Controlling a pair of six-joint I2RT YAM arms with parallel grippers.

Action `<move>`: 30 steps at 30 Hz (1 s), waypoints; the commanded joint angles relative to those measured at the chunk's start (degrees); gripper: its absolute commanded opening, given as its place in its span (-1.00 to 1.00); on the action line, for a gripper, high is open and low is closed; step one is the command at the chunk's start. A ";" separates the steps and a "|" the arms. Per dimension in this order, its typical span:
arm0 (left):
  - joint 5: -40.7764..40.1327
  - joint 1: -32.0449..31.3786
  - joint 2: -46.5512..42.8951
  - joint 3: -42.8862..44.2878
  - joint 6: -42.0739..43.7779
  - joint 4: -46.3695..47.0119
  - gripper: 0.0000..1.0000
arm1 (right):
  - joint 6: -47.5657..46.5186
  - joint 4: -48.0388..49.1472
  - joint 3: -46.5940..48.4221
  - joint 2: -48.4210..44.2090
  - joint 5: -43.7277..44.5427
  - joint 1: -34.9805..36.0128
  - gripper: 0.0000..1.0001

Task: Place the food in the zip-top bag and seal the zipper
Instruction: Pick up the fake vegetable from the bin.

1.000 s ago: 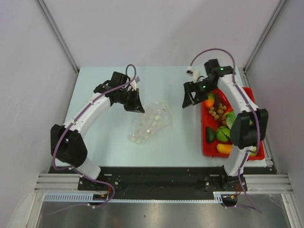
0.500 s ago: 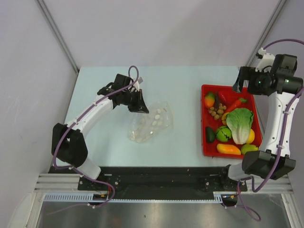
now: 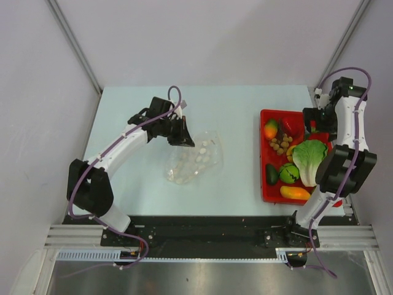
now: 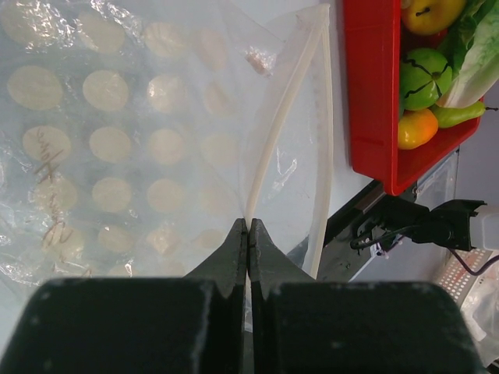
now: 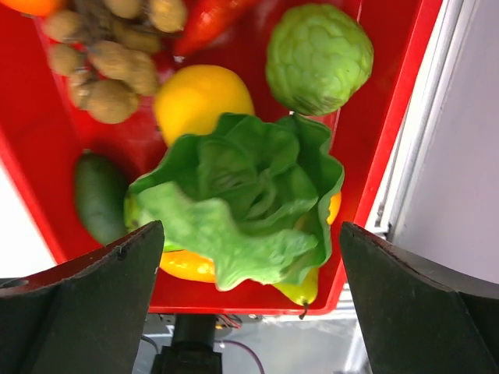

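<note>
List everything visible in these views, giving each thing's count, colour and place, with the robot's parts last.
zip-top bag: 1, clear with pale dots, flat on table, centre-left
zipper: 1, pale strip, bag's edge, unsealed
tray: 1, red, table's right side
lettuce: 1, green, in tray
round green fruit: 1, in tray, beside lettuce
yellow fruits: 3, in tray, beside lettuce
brown pieces: one cluster, in tray
orange fruit: 1, tray's far corner
table: 1, pale blue-green
left fingers: 2, black, shut on zipper
right fingers: 2, black, open above lettuce

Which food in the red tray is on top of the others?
The leafy green lettuce; it covers parts of the yellow fruits beneath it.
</note>
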 commanded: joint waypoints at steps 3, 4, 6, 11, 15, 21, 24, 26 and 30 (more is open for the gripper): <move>1.26 -0.32 -0.72 0.49 -0.96 1.54 -1.00 | -1.36 -8.81 -0.93 4.91 4.87 1.74 1.00; 1.26 -0.32 -0.72 0.49 -0.70 1.45 -1.00 | -1.35 -8.89 -1.19 5.62 4.44 1.92 1.00; 1.26 -0.32 -0.72 0.58 -0.61 1.28 -1.00 | -1.53 -9.33 -1.55 7.99 4.08 1.92 1.00; 1.53 -0.32 -0.46 0.41 -0.52 0.66 -0.99 | -2.41 -9.16 -2.51 11.08 0.48 2.00 1.00; 1.26 -0.23 -0.45 0.06 -0.52 0.40 -1.00 | -2.06 -9.07 -3.30 12.40 -3.82 2.53 1.00; 1.79 -0.32 -0.37 -0.30 -1.14 0.22 -1.00 | -2.41 -8.37 -3.84 10.73 -7.78 0.87 0.06; 2.14 -0.32 -0.63 -0.30 -1.57 0.13 -1.00 | -3.37 -8.98 -1.91 7.57 -9.80 -0.45 -0.61; 2.58 -0.32 -0.89 -0.21 -1.84 0.04 -0.99 | -3.99 -10.12 -0.67 4.51 -11.64 -1.07 -0.97; 4.07 -0.32 -1.42 0.05 -3.50 -0.13 -1.00 | -5.13 -10.83 1.35 -1.74 -18.41 -2.04 -1.00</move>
